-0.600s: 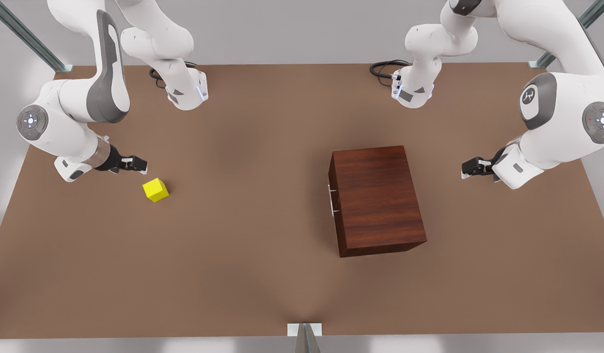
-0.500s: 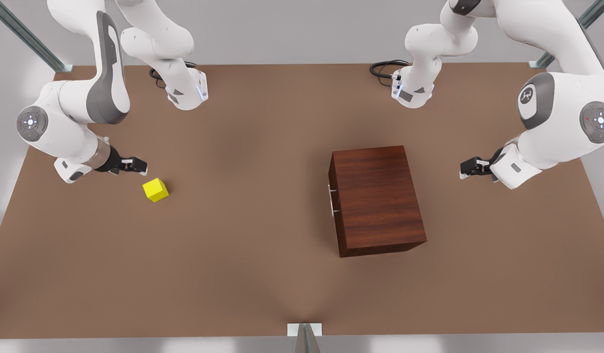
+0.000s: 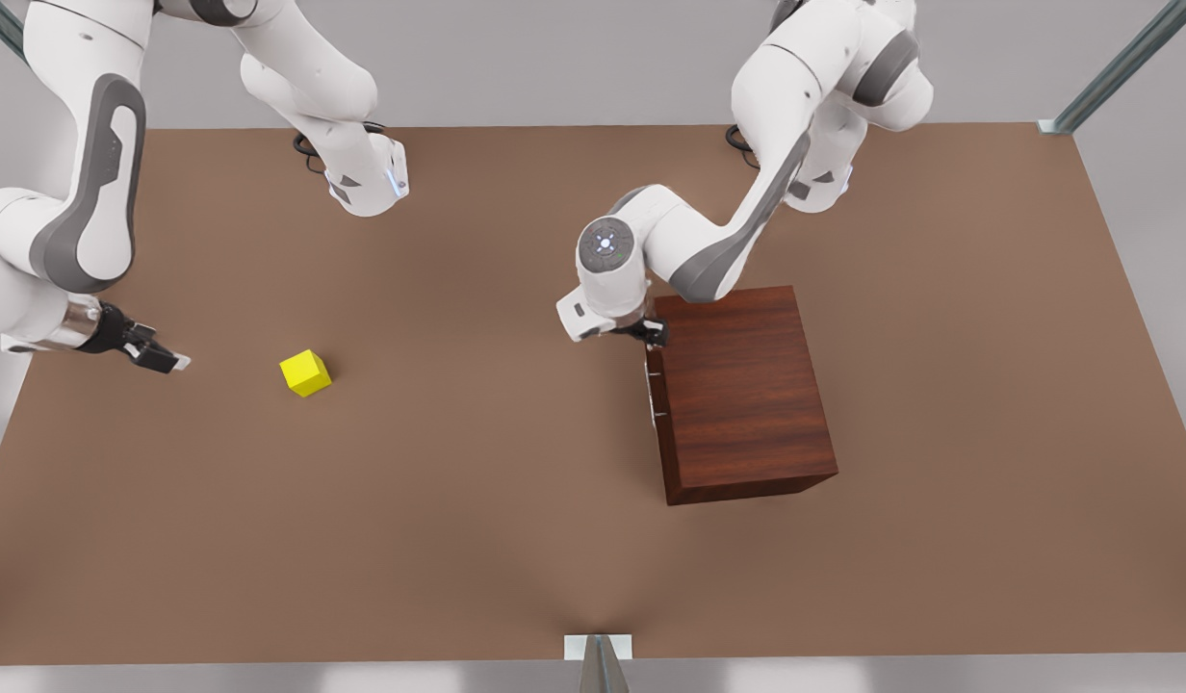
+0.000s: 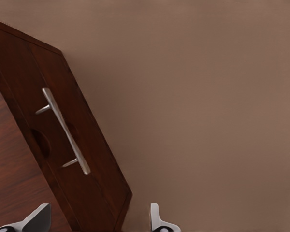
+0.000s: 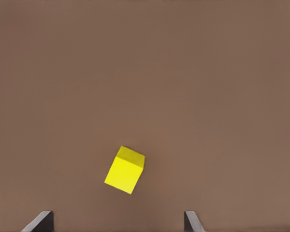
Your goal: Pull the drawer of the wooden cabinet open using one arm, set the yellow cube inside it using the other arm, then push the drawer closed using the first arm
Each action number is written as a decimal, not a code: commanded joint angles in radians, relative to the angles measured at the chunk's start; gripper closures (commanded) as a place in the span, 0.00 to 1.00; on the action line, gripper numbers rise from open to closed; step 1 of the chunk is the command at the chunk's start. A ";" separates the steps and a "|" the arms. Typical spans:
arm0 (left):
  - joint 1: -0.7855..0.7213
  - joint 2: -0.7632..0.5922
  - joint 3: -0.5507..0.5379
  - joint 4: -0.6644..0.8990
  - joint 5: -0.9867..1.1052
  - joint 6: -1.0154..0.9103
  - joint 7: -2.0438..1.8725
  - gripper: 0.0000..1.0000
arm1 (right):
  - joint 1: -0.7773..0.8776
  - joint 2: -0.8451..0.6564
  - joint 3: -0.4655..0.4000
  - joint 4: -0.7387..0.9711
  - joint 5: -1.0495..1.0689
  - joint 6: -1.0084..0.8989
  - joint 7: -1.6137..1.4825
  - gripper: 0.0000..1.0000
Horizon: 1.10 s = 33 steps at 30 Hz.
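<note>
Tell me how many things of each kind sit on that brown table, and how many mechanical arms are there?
Yellow cube: 1
Wooden cabinet, with one drawer that is closed: 1
Arms, each with an open pincer: 2, the left pincer by the cabinet's handle side, the right pincer near the cube
Total: 4

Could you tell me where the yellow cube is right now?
The yellow cube sits on the table at the front view's left, apart from the open right gripper.
</note>
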 commanded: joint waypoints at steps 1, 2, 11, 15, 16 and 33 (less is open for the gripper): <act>-0.022 0.044 0.001 0.051 0.056 0.197 -0.723 0.00 | 0.051 0.000 0.007 -0.023 0.012 0.097 0.313 0.00; -0.022 0.061 0.009 0.060 0.058 0.197 -0.723 0.00 | 0.059 -0.001 0.010 -0.064 0.012 0.151 0.338 0.00; -0.015 0.175 0.104 0.173 0.170 0.074 -0.446 0.00 | 0.073 -0.003 0.013 -0.258 0.001 0.385 0.544 0.00; -0.022 0.182 0.104 0.177 0.208 0.025 -0.451 0.00 | 0.078 0.011 0.013 -0.328 0.003 0.482 0.591 0.00; -0.022 0.187 0.104 0.177 0.224 0.004 -0.451 0.00 | 0.078 0.014 0.013 -0.341 0.003 0.493 0.591 0.00; -0.073 0.250 0.102 0.166 0.306 -0.007 -0.585 0.00 | 0.094 0.106 0.013 -0.445 0.001 0.628 0.587 0.00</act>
